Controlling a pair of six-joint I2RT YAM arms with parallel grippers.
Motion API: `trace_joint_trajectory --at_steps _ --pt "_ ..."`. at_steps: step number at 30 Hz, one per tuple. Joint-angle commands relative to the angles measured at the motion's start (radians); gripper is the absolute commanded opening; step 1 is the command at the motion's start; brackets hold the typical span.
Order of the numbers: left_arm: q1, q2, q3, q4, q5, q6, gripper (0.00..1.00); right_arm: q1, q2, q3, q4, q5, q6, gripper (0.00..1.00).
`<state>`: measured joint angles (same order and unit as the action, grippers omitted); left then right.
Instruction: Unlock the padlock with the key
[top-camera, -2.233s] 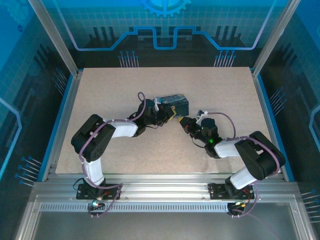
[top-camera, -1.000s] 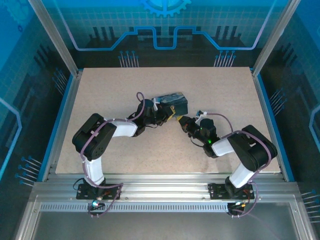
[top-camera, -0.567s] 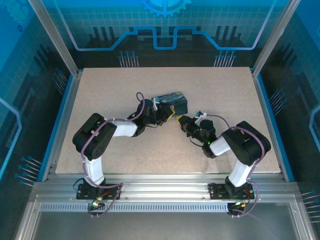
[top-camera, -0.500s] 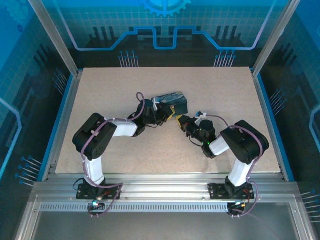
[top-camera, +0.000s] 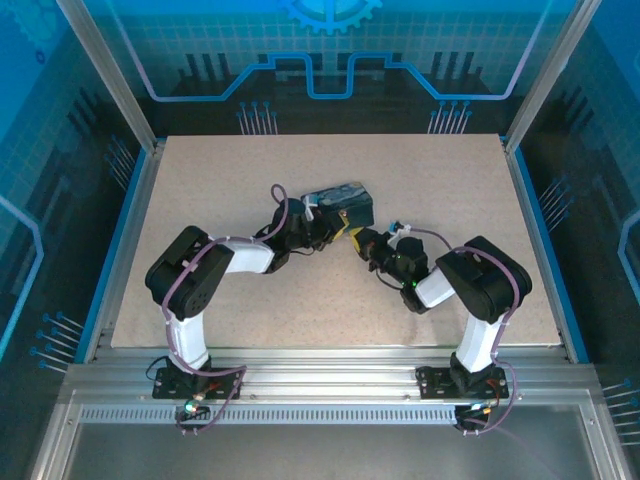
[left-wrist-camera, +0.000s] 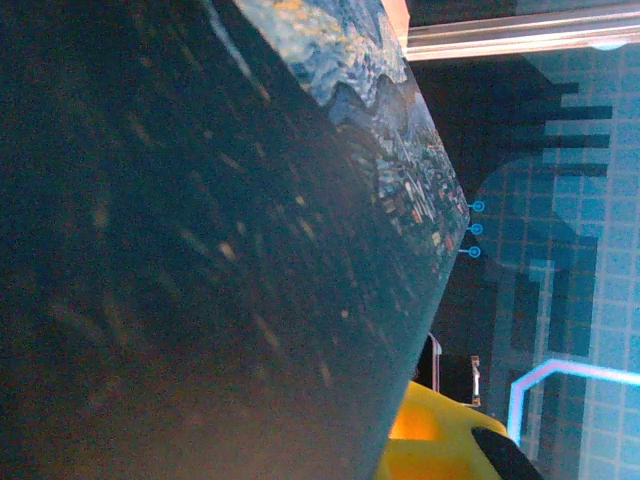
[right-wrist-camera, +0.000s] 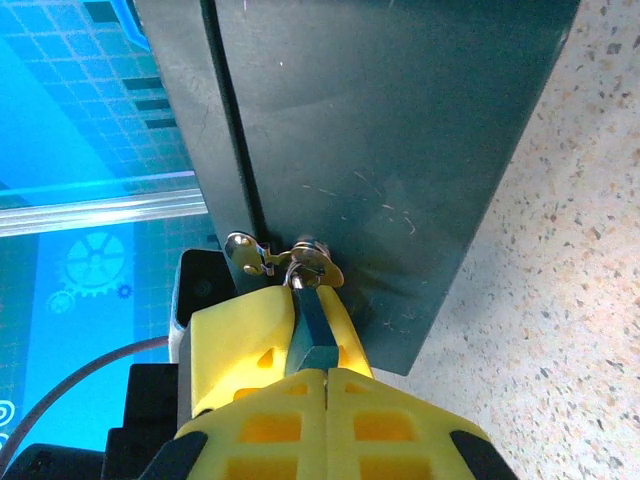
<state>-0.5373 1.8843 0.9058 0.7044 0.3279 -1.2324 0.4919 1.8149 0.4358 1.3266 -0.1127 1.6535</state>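
- From above, my two grippers meet at the near right corner of the tin (top-camera: 343, 203), a little above the centre of the frame. My left gripper (top-camera: 328, 228) comes in from the left and my right gripper (top-camera: 362, 242) from the lower right, the two just beside each other.
- In this high view the lock parts are too small to read. I see a yellow spot between the grippers.
- The right wrist view gives the detail. A silver hasp (right-wrist-camera: 250, 255) sits on the dark edge of the tin, left of centre in the lower half. As far as I can tell, the padlock (right-wrist-camera: 317, 264) is the dark blue-green piece hanging at it.
- My right yellow fingers (right-wrist-camera: 240, 340) are pressed together at the near end of this piece; my left yellow fingers pinch the piece (right-wrist-camera: 308, 335), whose tip reaches the hasp.
- The left wrist view has the tin's dark side very close, its painted sky along the top and a yellow part (left-wrist-camera: 430, 440) in the lower right corner. I cannot tell from this view if my left fingers are spread or pressed together.
- The table (top-camera: 220, 170) has open speckled surface on every side of the tin. Its edges, with the metal posts (top-camera: 110, 75) and the blue walls (top-camera: 40, 200), are well apart from both grippers.
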Motion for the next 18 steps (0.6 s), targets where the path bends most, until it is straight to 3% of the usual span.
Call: trace_joint_trajectory --at_steps 1,18 --pt "-0.042 -0.002 -0.017 0.065 0.116 -0.01 0.0 0.005 0.032 0.058 -0.043 0.022 0.0 0.0" --pt "-0.066 0.025 -0.022 0.101 0.182 -0.026 0.0 0.005 0.019 0.087 -0.099 0.007 -0.028 0.0"
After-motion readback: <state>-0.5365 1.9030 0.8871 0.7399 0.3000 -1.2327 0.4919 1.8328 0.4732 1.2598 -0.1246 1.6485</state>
